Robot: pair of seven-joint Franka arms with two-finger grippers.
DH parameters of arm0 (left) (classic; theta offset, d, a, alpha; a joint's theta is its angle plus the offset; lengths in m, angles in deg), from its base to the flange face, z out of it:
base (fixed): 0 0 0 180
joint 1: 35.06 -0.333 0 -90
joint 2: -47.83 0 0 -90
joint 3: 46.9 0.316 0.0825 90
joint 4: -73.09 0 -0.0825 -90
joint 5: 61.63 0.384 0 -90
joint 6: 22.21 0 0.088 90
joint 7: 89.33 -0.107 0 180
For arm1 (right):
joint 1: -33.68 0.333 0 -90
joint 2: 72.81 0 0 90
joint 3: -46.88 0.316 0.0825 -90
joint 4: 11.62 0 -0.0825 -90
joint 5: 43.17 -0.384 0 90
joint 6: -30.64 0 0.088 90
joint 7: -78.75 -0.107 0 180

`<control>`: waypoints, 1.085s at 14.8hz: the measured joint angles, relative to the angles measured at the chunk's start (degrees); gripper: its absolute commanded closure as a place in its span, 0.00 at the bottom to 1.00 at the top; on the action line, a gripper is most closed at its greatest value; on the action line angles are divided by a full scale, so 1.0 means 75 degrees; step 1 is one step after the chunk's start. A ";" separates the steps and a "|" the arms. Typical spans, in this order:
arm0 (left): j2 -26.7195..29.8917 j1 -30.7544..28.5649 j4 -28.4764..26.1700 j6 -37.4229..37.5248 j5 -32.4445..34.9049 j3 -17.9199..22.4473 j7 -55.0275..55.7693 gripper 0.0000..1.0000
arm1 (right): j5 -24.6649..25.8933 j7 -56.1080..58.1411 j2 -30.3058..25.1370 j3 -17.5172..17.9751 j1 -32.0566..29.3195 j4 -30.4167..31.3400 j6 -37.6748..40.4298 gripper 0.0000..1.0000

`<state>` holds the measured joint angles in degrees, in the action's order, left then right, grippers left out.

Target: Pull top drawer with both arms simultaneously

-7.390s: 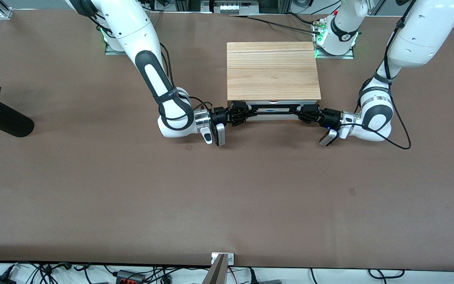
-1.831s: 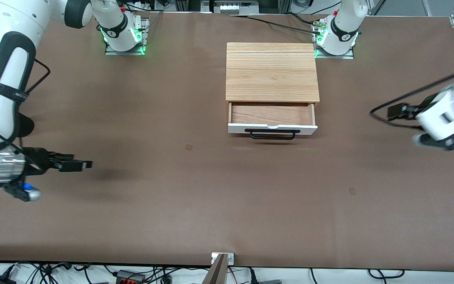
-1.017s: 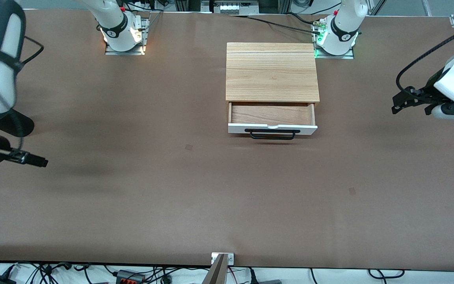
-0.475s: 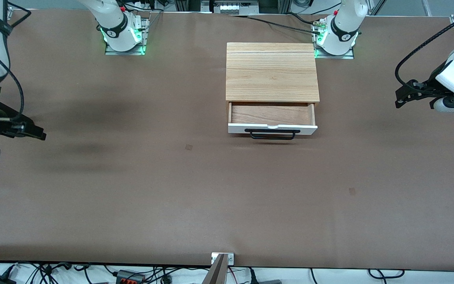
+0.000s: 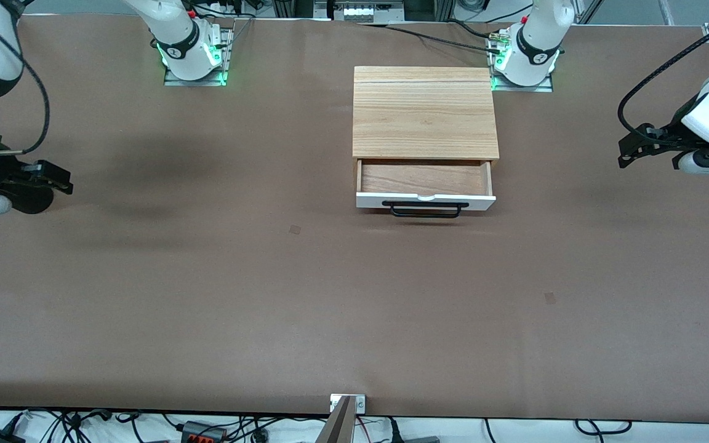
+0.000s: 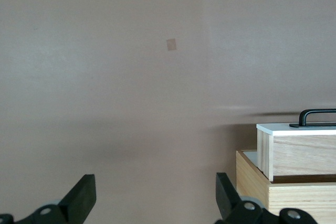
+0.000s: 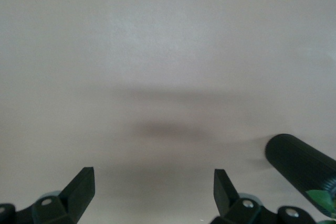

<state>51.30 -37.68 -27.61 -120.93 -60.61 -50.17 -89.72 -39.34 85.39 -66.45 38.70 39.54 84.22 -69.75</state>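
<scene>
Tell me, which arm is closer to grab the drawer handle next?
Probably the left. The left gripper hangs open nearer the top drawer and its handle; the right gripper, also open, is out at the table's end.

Both arms are hovering at opposite ends, left claw (image 5: 628,151) and right claw (image 5: 59,178) gaping empty, pointing straight down.
</scene>
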 measured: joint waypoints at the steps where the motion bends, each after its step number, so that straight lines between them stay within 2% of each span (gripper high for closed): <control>1: 0.0000 0.0007 0.0010 0.0005 0.0001 -0.0001 0.0000 0.00 | 0.0189 -0.0047 -0.0062 0.0200 -0.0014 0.0070 -0.0040 0.00; 3: 0.0000 0.0027 0.0017 0.0009 0.0004 -0.0006 0.0000 0.00 | 0.0297 -0.0234 -0.0129 0.0417 -0.0099 0.0104 -0.0130 0.00; 10: 0.0000 0.0054 0.0018 0.0018 0.0013 -0.0033 0.0000 0.00 | 0.0262 -0.0239 -0.0150 0.0387 -0.0512 0.0087 -0.0285 0.00; 16: 0.0000 0.0056 0.0031 0.0019 0.0014 -0.0085 0.0000 0.00 | -0.0243 -0.0235 -0.0144 0.0425 -0.0538 -0.0101 -0.0302 0.00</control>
<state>51.30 -37.26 -27.37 -120.79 -60.51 -50.81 -89.72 -41.16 83.63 -67.53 41.89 35.51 83.46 -72.01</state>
